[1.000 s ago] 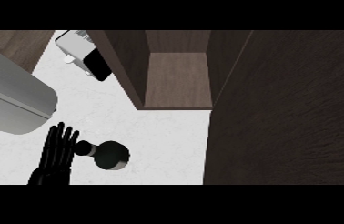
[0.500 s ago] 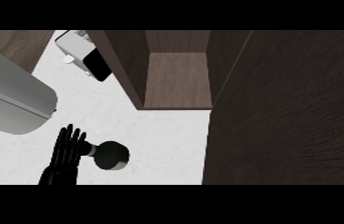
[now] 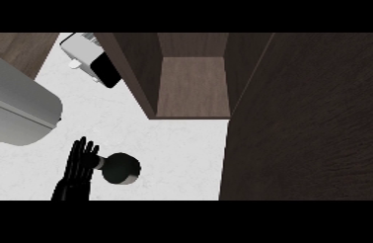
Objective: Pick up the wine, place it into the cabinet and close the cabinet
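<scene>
At the lower left of the frame there is one hand (image 3: 79, 163). It is all black, with long thin fingers (image 3: 85, 149) that look like sticks. The palm is black too and runs down to the bottom edge. No cables, screws or marks can be made out on it.

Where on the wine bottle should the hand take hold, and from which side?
Probably the wine bottle's body below the neck, from its left. It stands upright on the counter, seen from above, and the left hand is already beside it there, fingers straight.
</scene>
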You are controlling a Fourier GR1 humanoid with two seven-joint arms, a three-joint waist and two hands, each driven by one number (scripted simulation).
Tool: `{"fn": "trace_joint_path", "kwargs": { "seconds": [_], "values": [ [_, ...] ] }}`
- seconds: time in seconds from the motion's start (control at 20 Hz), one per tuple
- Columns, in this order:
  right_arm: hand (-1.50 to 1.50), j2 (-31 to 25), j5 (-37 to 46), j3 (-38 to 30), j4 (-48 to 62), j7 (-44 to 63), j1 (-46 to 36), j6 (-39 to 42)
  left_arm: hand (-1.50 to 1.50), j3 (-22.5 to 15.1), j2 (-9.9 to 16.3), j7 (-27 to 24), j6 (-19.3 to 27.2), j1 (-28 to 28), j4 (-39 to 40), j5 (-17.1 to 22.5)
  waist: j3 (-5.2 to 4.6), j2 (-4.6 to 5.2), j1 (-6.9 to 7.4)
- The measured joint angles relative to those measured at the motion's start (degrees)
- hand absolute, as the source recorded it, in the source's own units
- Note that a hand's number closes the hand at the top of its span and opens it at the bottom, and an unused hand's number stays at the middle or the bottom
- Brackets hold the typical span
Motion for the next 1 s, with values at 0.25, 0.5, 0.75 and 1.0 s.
{"fn": "trace_joint_path", "kwargs": {
  "seconds": [0.25, 0.5, 0.75, 1.0],
  "values": [
    [-1.5, 0.2, 0.0, -0.6, 0.0, 0.0, 0.2, 0.4, -1.5, 1.1, -0.6, -1.0, -0.9, -3.0, 4.5, -0.1, 0.01, 0.01, -0.08],
    [-1.5, 0.4, 0.3, -0.5, 0.0, 0.6, -0.5, 0.3, -1.5, 1.5, -1.7, -3.2, -1.3, -5.1, 9.4, -1.3, 0.01, 0.02, -0.04],
    [-1.5, 0.0, 0.4, -1.5, 0.1, 2.0, -2.4, 0.1, -1.5, 2.0, -2.2, -3.5, -2.3, -6.6, 12.1, -1.2, 0.0, 0.02, 0.01],
    [-1.5, 0.0, 0.4, -2.0, 0.1, 2.3, -2.6, 0.6, -1.5, 2.8, -3.1, -5.0, -3.2, -9.0, 16.0, -1.3, 0.0, 0.02, -0.02]
  ]
}}
